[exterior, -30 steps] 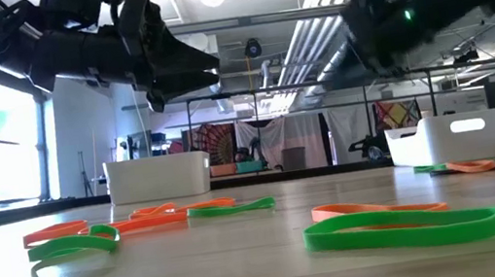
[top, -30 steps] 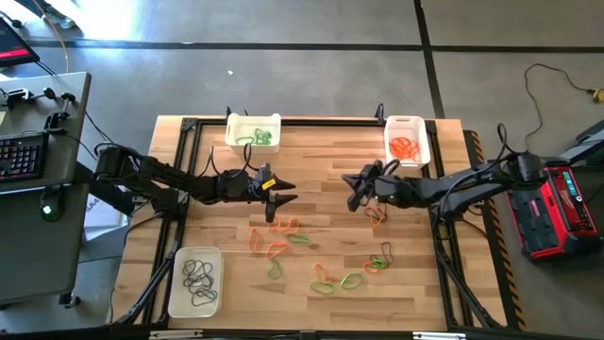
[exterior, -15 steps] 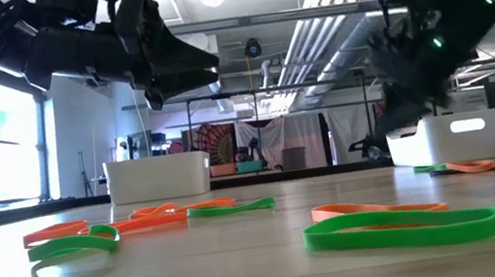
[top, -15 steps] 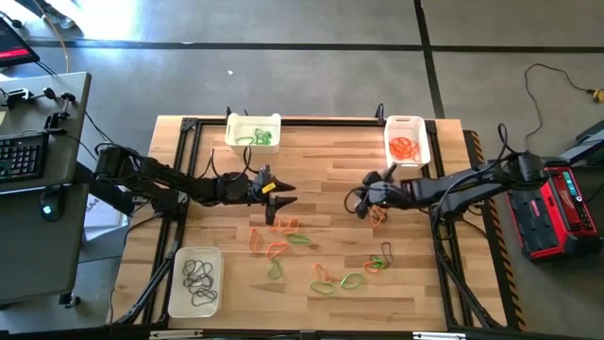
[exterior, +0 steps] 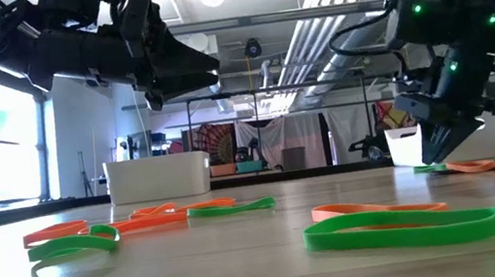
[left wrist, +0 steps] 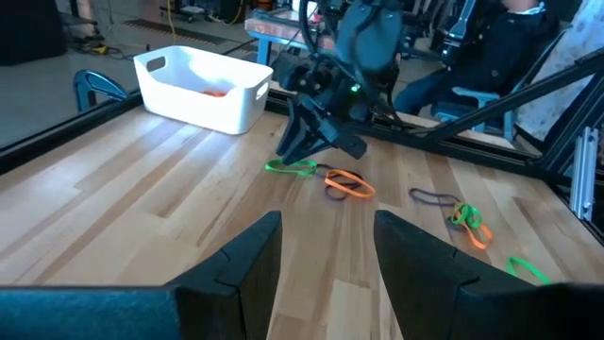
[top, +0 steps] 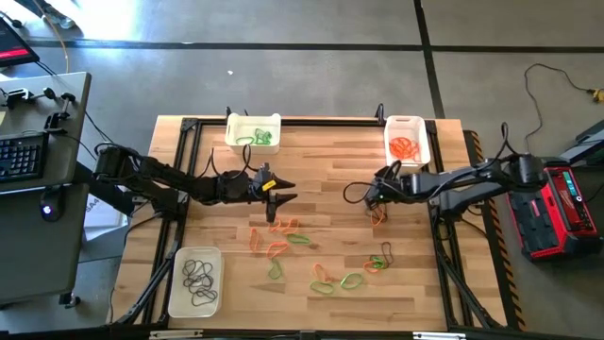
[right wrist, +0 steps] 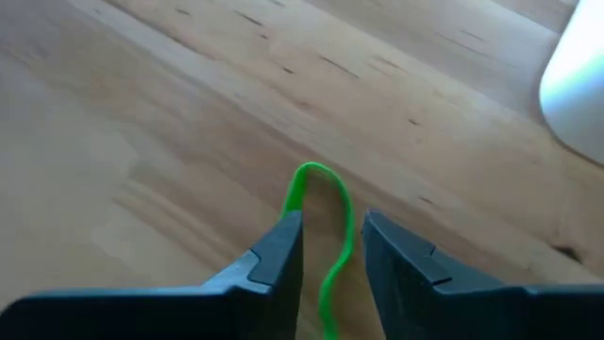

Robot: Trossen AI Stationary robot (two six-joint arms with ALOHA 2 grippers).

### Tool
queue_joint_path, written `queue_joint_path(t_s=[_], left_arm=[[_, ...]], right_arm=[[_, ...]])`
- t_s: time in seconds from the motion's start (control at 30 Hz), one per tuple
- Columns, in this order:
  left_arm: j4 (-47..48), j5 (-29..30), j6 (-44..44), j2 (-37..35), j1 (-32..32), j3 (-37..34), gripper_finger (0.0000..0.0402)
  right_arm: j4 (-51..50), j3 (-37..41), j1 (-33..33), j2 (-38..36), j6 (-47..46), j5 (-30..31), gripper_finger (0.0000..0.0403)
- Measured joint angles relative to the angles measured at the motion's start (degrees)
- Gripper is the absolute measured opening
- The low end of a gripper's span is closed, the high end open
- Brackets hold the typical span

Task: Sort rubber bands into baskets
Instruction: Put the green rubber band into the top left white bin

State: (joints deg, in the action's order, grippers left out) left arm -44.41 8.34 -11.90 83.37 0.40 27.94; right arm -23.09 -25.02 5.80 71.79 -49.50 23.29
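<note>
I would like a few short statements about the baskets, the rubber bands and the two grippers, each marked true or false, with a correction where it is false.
1. The basket at the table's near left corner holds dark rubber bands. True.
2. The basket at the far right holds green bands. False: it holds orange bands.
3. The right gripper has a green rubber band between its open fingers. True.
4. The left gripper grips an orange band. False: it is open and empty, above the table.
5. No loose bands are left on the table. False: green and orange loose bands lie there.
</note>
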Motion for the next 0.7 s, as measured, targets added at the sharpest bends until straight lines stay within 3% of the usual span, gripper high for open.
queue_joint_path(t_s=[0.37, 0.53, 0.7], left_arm=[[0.1, 0.0, 0.0, 0.0, 0.0, 0.0, 0.0161], [0.1, 0.0, 0.1, 0.0, 0.0, 0.0, 0.0161], [0.0, 0.1, 0.1, 0.0, 0.0, 0.0, 0.0161]], right_arm=[[2.6, -0.3, 2.8, 4.9, 4.2, -2.1, 0.0008], [5.2, 0.1, 2.7, 3.4, 7.1, -2.7, 0.0002], [14.4, 0.1, 2.0, 0.9, 11.5, -3.6, 0.0001]])
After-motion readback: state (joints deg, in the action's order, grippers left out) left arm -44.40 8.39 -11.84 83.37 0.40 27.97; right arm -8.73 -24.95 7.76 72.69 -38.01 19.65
